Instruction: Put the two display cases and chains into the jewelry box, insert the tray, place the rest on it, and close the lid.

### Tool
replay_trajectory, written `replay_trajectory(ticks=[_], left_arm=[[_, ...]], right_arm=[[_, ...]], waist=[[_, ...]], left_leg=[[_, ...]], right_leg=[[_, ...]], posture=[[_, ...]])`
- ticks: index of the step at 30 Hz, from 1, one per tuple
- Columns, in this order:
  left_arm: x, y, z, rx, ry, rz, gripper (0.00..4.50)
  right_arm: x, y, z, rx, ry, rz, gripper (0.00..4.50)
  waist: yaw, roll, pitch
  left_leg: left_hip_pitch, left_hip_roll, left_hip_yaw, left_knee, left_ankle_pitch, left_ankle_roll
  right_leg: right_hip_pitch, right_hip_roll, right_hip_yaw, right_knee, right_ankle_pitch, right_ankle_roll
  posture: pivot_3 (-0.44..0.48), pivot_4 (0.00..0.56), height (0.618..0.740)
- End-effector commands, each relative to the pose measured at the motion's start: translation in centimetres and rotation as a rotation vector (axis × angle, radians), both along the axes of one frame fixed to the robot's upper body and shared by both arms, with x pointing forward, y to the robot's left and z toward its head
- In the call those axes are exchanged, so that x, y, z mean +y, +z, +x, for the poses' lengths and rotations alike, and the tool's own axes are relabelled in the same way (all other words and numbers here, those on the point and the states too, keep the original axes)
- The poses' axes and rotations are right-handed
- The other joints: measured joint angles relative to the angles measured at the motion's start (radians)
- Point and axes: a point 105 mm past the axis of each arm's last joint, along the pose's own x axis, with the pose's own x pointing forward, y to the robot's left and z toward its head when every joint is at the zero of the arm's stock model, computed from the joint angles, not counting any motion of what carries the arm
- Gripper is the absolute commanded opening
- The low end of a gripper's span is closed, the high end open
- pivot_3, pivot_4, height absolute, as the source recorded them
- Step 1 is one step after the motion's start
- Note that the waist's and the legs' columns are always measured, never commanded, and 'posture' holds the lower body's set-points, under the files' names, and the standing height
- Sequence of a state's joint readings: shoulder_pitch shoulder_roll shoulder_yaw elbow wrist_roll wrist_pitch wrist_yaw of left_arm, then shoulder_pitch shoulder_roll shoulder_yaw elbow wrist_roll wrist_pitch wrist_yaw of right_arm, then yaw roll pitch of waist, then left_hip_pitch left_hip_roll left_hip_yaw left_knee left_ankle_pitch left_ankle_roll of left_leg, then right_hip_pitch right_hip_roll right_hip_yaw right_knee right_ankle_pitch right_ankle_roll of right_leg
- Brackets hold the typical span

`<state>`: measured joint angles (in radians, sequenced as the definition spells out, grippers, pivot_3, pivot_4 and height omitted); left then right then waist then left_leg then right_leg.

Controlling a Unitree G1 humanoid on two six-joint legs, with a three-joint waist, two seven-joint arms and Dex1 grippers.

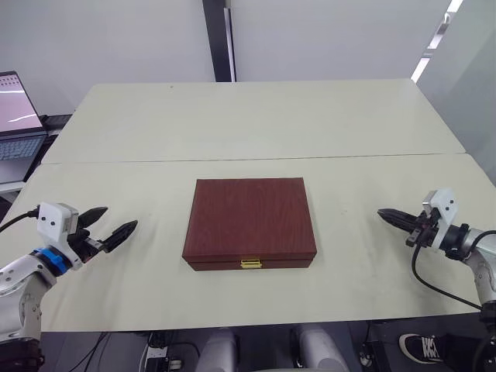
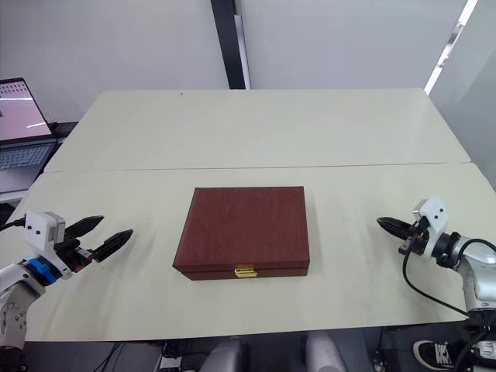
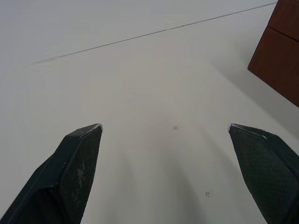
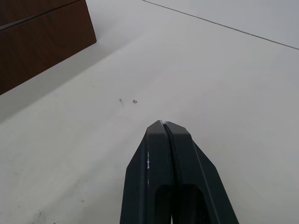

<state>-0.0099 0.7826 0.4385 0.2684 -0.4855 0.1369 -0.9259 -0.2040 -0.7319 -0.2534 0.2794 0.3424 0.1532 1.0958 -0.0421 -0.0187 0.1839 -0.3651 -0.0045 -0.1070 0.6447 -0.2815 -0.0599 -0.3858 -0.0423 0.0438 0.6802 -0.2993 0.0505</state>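
The jewelry box (image 1: 249, 223) is sitting shut in the middle of the near table, its lid (image 1: 250, 215) lying flat and the small gold clasp (image 1: 250, 263) facing the robot. With the lid down and no loose pieces on the tabletop, the packing looks finished, though what lies inside is hidden.

The left gripper (image 1: 113, 223) is hovering over bare tabletop well to the left of the box, its two black fingers (image 3: 77, 161) spread wide and holding nothing. The right gripper (image 1: 387, 214) is hanging well apart from the box on the other side, its fingers pressed together tip to tip and also empty. Both are pointing inward toward the box without touching it, which reads as a resting stance with the arms parked clear of the work.

The surface is a pale cream table (image 1: 155, 302), butted against a second table of the same kind (image 1: 256, 116), a thin seam (image 1: 116, 161) running between them. An open laptop (image 1: 17, 116) is standing off the far left edge. Grey wall panels with a dark vertical strip (image 1: 217, 39) are closing the room behind.
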Motion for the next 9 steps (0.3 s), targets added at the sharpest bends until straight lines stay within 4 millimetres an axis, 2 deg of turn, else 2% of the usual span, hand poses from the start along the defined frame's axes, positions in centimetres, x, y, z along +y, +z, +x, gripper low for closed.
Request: replay_trajectory(ticks=[1,9], left_arm=[[0.24,0.91,-0.10,-0.009,-0.008,0.026,4.48],[0.22,0.80,-0.42,0.008,-0.006,0.010,4.48]], right_arm=[[-0.39,1.38,-0.19,-0.046,-0.004,-0.001,0.00],[-0.62,1.56,-0.19,-0.047,-0.011,-0.008,0.00]], waist=[[0.000,0.000,0.000],[0.001,0.000,0.000]], left_leg=[[0.000,0.000,0.000,0.000,0.000,0.000],[0.000,0.000,0.000,0.000,0.000,0.000]], right_leg=[[0.000,0.000,0.000,0.000,0.000,0.000],[0.000,-0.001,0.000,0.000,0.000,0.000]], posture=[[0.000,0.150,0.740],[0.000,0.150,0.740]])
